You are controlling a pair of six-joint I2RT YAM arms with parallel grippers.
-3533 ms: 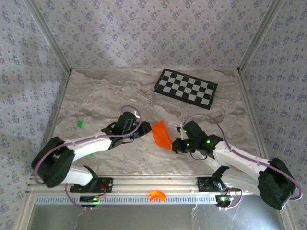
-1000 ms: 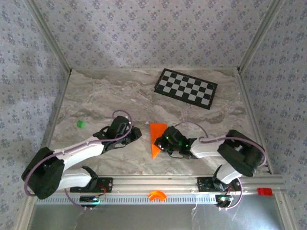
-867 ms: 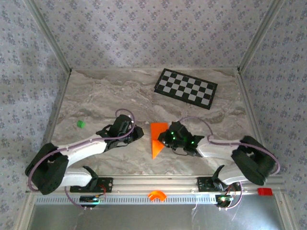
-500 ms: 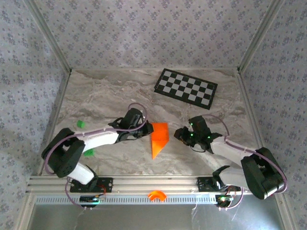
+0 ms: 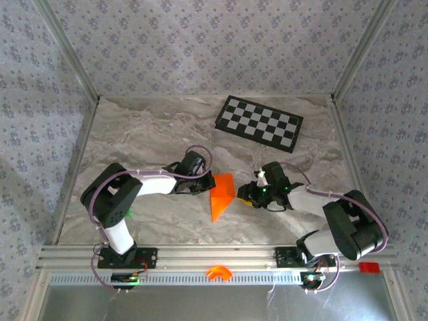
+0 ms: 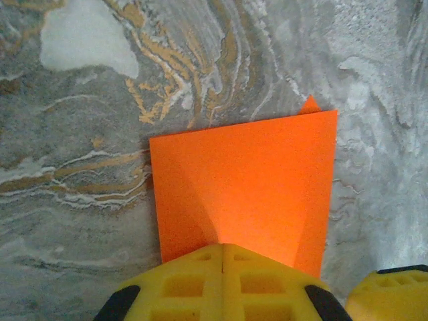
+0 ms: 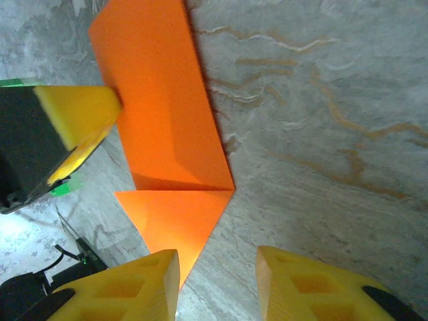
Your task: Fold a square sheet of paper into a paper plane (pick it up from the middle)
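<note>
The square sheet of paper (image 5: 221,195) is bright orange and folded into a strip with a triangular point, and it lies flat on the marble table. My left gripper (image 5: 206,182) is shut, and its yellow fingertips (image 6: 200,267) rest on the paper's (image 6: 247,180) left edge. From the right wrist, that same left finger (image 7: 77,114) touches the paper (image 7: 160,114). My right gripper (image 5: 246,194) stands open just right of the sheet. Its gap (image 7: 217,267) is over bare table, and the paper's point reaches its left finger (image 7: 144,284).
A black and white checkerboard (image 5: 259,122) lies at the back right. A small orange arch-shaped part (image 5: 217,272) sits on the front rail. A green scrap (image 7: 67,187) shows beyond the paper. Patterned walls close in the table on three sides.
My left gripper has slid right to the paper's edge and shut. My right gripper has opened and drawn back off the sheet to its right. The paper has turned and shifted toward the front.
</note>
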